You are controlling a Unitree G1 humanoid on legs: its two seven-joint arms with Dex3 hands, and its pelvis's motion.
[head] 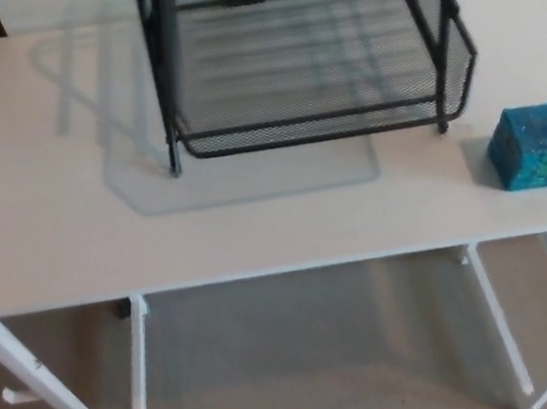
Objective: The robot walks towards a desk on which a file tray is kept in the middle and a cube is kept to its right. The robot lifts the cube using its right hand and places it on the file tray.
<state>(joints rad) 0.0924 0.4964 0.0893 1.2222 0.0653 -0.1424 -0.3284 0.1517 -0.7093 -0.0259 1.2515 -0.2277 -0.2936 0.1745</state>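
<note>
A white table (49,242) fills most of the head view, its front edge running across the lower part of the picture; a black wire-mesh file tray (314,130) stands on it toward the back and about the middle, its low front wall facing the camera and its dark uprights rising out of the top of the frame, so the upper part cannot be seen; the mesh floor of the tray is bare as far as it shows; two small feet of the tray rest on the tabletop at its front corners, and a pale grey shadow (250,179) spreads from under it toward the front and the left; the cube (534,146), mottled blue and teal, sits flat on the table to the right of the tray, apart from it and not touching, close to the picture's right edge and somewhat nearer the table's front than the tray's feet; it is turned a little, so that its top and two sides show; neither the left nor the right hand shows, so how their fingers stand cannot be told, and nothing has hold of the cube; below the tabletop white legs (138,381) stand on a beige floor (303,360).
</note>
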